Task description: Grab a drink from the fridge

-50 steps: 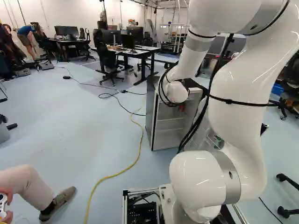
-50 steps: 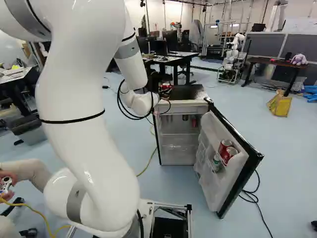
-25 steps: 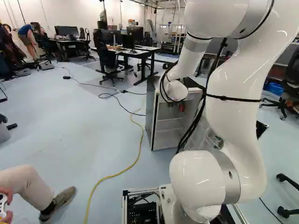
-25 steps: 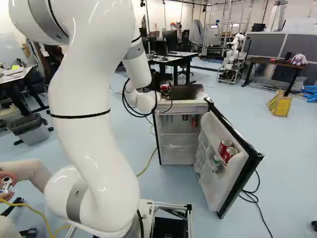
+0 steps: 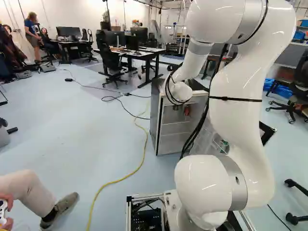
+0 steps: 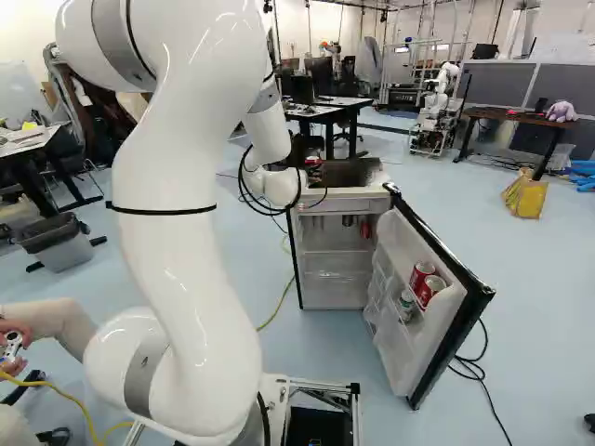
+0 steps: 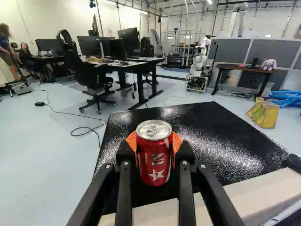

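The claw (image 6: 312, 171) has a red can (image 7: 154, 162) pinched between its orange pads (image 7: 177, 142), one pad to each side, with the lid and its ring-pull uppermost. In the wrist view, the claw (image 7: 155, 146) is over the fridge's black top (image 7: 211, 141), its pale front edge running beneath the fingers. Whether the can's base touches the top is hard to say from here.

In the right base view the arm (image 6: 177, 279) reaches over from 9 o'clock to the fridge (image 6: 337, 200), near the centre. The door (image 6: 437, 242) stands open at 4 o'clock, two more red cans (image 6: 431, 291) in its shelf, a green-and-white container (image 6: 406, 304) just beside them. Up inside the fridge, a dark item (image 6: 348, 220) sits near a red one (image 6: 364, 228).

Reckoned from the claw, with 12 straight ahead, a chair (image 7: 91, 77) is at 11 and a yellow bag (image 7: 264, 113) at 2, both on the floor. A yellow cable (image 5: 120, 179) runs past 7 o'clock in the left base view.
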Robot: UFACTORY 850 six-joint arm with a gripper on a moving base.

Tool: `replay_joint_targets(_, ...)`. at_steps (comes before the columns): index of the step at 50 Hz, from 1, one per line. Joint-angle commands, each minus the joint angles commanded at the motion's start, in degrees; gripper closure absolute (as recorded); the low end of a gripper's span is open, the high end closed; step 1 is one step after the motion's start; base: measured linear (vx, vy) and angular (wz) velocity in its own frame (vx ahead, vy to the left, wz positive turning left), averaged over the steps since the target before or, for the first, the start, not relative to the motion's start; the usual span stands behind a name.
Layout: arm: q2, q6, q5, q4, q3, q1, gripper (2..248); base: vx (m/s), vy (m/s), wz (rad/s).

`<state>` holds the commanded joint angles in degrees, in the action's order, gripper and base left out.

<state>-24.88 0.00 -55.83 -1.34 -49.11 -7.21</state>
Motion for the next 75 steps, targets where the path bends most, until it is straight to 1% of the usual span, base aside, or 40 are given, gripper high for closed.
replay_joint_targets(19, -2.56, 0.00, 0.00, 0.00, -3.27, -0.14, 159, 0.000, 0.000, 0.000)
replay_joint_targets(75, -3.65, 0.00, 0.00, 0.00, -4.01, -0.11, 159, 0.000, 0.000, 0.000)
